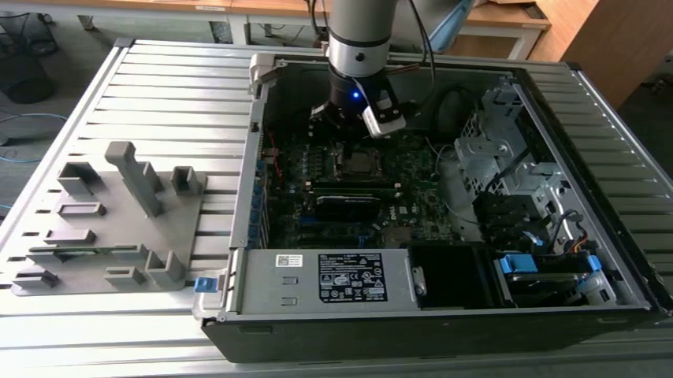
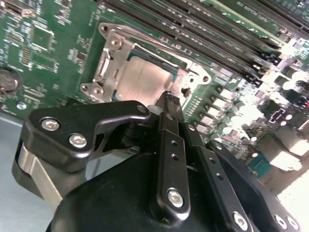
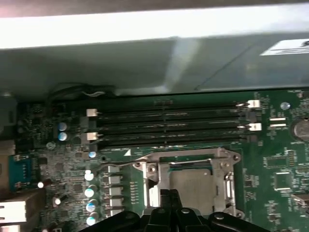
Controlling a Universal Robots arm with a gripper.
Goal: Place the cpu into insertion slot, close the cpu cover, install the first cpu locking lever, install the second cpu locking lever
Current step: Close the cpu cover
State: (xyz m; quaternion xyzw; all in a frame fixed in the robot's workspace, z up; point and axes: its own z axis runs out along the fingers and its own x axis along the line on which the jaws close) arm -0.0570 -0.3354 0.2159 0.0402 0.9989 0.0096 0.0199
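- The gripper [image 2: 169, 99] is being held low over the motherboard, with its two black fingers [image 2: 169, 145] being pressed together at the tips. Nothing is being pinched between them.
- In the exterior view the gripper [image 1: 352, 130] is being carried by the arm [image 1: 363, 24] in the upper middle of the frame, inside the open computer case [image 1: 589, 102].
- The cpu [image 2: 147, 72] is being shown seated in the insertion slot [image 1: 363, 161], just past the fingertips. Its pale grey face is being seen in both wrist views, including the first wrist view [image 3: 190, 181].
- The cpu cover [image 2: 108, 63] is being seen lying flat around the chip, which is being framed by its window. In the first wrist view the cover [image 3: 227, 181] is being crossed at its near edge by the gripper [image 3: 169, 195].
- A thin lever rod [image 3: 116, 165] is being seen running along the socket side that faces the memory slots [image 3: 169, 126]. Whether it is latched cannot be told.
- The case is being supported by a slatted tabletop [image 1: 158, 87], with a grey fixture [image 1: 105, 228] resting at the exterior view's left.
- A power supply [image 1: 315, 279] is being seen in the lower middle of the exterior view, well apart from the gripper.
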